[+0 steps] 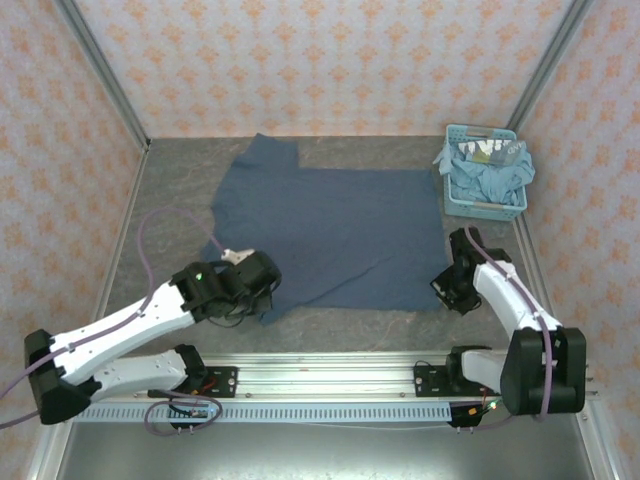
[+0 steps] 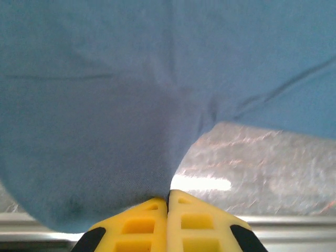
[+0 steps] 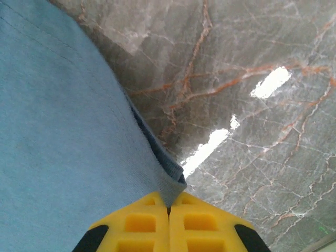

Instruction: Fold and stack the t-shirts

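Top view: dark slate-blue t-shirt (image 1: 340, 225) spread flat at the middle of the grey marbled table (image 1: 180, 190); one sleeve sticks out toward 11 o'clock; a long crease runs across the near half.

Left gripper (image 1: 265, 295) at the shirt's 7 o'clock corner, right gripper (image 1: 446, 290) at its 5 o'clock corner; from above neither pair of fingertips can be made out, so the grip cannot be read here.

Left wrist view settles it: left gripper (image 2: 168, 197) has its yellow fingers (image 2: 142, 220) pressed together, a fold of the t-shirt (image 2: 131, 105) pinched between them; cloth spreads from the pinch across the frame toward 12 o'clock; bare table (image 2: 262, 173) with a bright glint at 4 o'clock.

Right wrist view: right gripper (image 3: 169, 205) likewise clamped, yellow fingers (image 3: 142, 223) meeting on the very corner of the t-shirt (image 3: 63, 147); hem stitching and a doubled edge visible here, not from above; the table (image 3: 252, 105) shows brown veins and streaks of reflected light from 12 to 4 o'clock.

Top view alone: light-blue lattice basket (image 1: 484, 211) at 2 o'clock, just beside the shirt's far right corner; crumpled light-blue cloth (image 1: 497, 176) heaped inside; small pale items at its far rim too small to identify; aluminium rail (image 1: 320, 375) along the near edge at 6 o'clock, carrying both arm bases.
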Controlling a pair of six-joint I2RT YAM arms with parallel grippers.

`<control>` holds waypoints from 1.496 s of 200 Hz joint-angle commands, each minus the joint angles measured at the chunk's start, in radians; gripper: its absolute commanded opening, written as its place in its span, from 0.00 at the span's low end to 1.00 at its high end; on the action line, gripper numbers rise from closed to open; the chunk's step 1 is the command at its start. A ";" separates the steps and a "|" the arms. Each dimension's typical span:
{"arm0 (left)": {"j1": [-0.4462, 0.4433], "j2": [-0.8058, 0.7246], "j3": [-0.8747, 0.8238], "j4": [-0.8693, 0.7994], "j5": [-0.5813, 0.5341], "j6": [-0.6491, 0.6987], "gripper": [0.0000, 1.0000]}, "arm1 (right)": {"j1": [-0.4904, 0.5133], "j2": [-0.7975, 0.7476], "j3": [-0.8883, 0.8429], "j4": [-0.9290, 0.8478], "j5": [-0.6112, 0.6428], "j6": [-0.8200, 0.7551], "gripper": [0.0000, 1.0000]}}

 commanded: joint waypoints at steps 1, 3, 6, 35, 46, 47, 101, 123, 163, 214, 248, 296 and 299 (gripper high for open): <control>0.083 0.083 0.071 0.030 -0.074 0.074 0.00 | -0.003 0.057 0.061 0.002 0.018 0.019 0.00; 0.090 0.090 0.076 0.033 -0.075 0.083 0.00 | -0.003 0.061 0.066 0.004 0.017 0.021 0.00; 0.099 0.102 0.086 0.039 -0.077 0.092 0.00 | -0.003 0.071 0.072 0.007 0.017 0.023 0.00; 0.211 0.231 0.226 0.014 -0.092 0.204 0.00 | -0.004 0.148 0.146 0.034 0.021 0.031 0.00; 0.250 0.274 0.276 0.015 -0.096 0.249 0.00 | -0.004 0.179 0.185 0.033 0.028 0.030 0.00; 0.255 0.277 0.279 0.016 -0.094 0.253 0.00 | -0.004 0.181 0.188 0.033 0.029 0.029 0.00; 0.394 0.466 0.471 0.041 -0.105 0.425 0.00 | -0.004 0.300 0.335 0.043 0.049 0.033 0.00; 0.432 0.535 0.538 0.053 -0.111 0.480 0.00 | -0.005 0.344 0.385 0.053 0.058 0.034 0.00; 0.490 0.641 0.639 0.060 -0.125 0.555 0.00 | -0.006 0.428 0.474 0.058 0.073 0.020 0.00; 0.517 0.750 0.750 0.062 -0.119 0.604 0.00 | -0.005 0.514 0.544 0.067 0.071 0.016 0.00; 0.525 0.819 0.813 0.039 -0.135 0.626 0.00 | -0.005 0.541 0.575 0.065 0.074 0.017 0.00; 0.540 0.875 0.834 0.036 -0.142 0.628 0.00 | -0.005 0.568 0.605 0.063 0.075 0.017 0.00; 0.540 0.878 0.837 0.036 -0.142 0.628 0.00 | -0.004 0.570 0.608 0.062 0.075 0.017 0.00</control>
